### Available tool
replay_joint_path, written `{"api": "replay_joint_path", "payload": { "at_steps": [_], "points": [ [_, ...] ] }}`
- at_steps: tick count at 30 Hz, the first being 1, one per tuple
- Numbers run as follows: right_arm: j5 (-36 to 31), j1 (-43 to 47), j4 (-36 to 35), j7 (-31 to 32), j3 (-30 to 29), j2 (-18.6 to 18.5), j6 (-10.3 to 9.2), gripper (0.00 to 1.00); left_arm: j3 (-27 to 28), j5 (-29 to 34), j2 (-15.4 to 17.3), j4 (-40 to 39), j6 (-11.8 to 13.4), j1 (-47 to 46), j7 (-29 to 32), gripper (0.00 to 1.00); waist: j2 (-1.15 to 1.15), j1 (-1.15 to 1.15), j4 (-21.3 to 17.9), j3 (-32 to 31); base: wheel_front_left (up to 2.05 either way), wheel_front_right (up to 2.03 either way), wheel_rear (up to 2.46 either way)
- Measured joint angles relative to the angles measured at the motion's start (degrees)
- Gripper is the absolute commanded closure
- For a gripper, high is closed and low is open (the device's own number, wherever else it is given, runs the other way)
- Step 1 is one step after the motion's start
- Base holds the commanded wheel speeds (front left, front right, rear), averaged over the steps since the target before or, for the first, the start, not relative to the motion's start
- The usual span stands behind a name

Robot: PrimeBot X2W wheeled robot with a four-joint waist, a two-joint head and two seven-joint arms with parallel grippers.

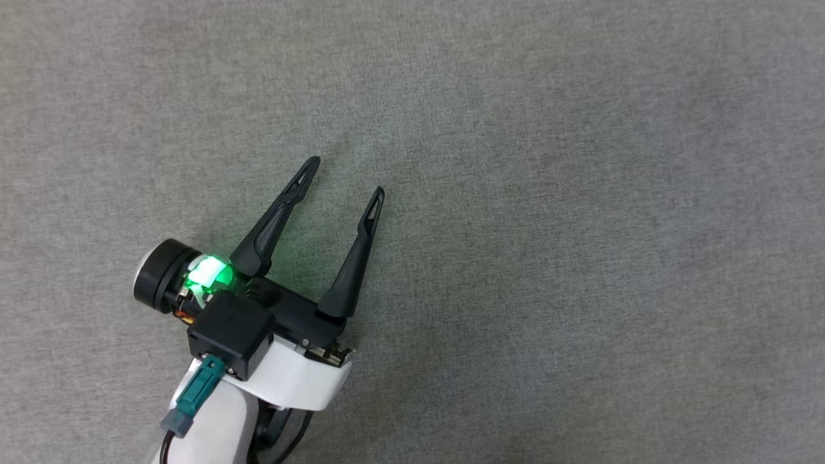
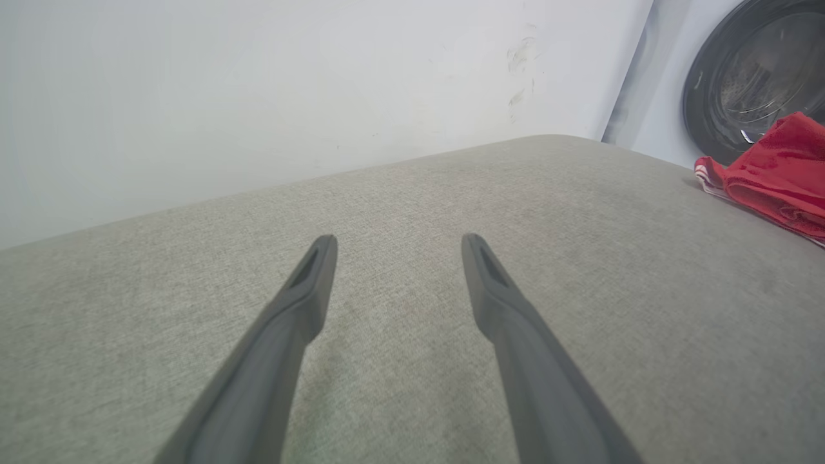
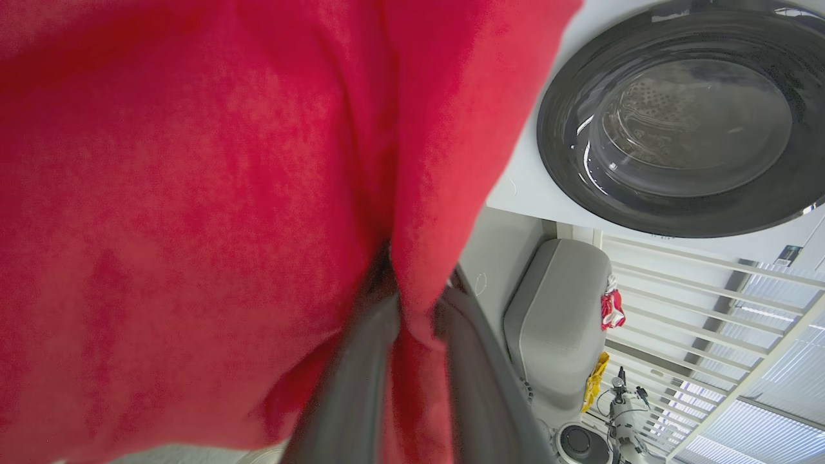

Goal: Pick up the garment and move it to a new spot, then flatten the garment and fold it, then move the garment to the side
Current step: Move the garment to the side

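The garment (image 3: 193, 193) is red fabric hanging close to the camera in the right wrist view. A fold of it is pinched between the two dark fingers (image 3: 361, 386) of my right gripper (image 3: 416, 303), whose tips are hidden by the cloth. From the left wrist view, the garment (image 2: 773, 167) is a red bunch with striped trim at the far right edge of the grey surface. My left gripper (image 1: 347, 176) rests low over the bare grey surface (image 1: 580, 193), jaws spread wide and empty, well away from the garment (image 2: 399, 241).
A washing machine with a dark round door (image 2: 754, 77) stands just beyond the garment (image 3: 689, 122). A white wall (image 2: 258, 96) backs the grey surface. A grey padded unit (image 3: 554, 322) and another machine (image 3: 619, 399) stand lower down.
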Motion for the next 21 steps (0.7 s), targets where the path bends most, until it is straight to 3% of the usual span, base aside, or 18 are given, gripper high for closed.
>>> {"api": "replay_joint_path", "payload": {
  "at_steps": [6,12,17,21],
  "points": [
    [-1.4,0.6,-4.6,1.6,-1.0,2.6,-0.01,0.00,2.4,-0.2,-2.0,1.5,0.0,1.9,0.0,0.00,0.00,0.00,0.3,-4.0,0.00,0.00,0.00],
    [-1.1,0.3,-12.4,0.7,-0.6,7.8,-0.01,0.00,6.6,0.2,-3.8,2.7,0.8,5.1,0.0,0.00,0.00,-0.01,0.5,-10.4,0.00,0.00,0.00],
    [-0.2,1.7,-19.9,-4.5,0.7,13.2,0.00,0.00,10.9,0.2,-5.5,4.4,2.8,8.7,0.0,0.00,0.00,-0.01,1.2,-16.3,0.00,0.00,0.00],
    [0.7,3.8,-25.4,-8.7,0.4,20.2,-0.02,0.00,14.1,0.4,-6.4,5.1,4.4,11.8,0.0,0.00,0.00,-0.02,2.2,-21.1,0.00,0.00,0.00]
  ]
}}
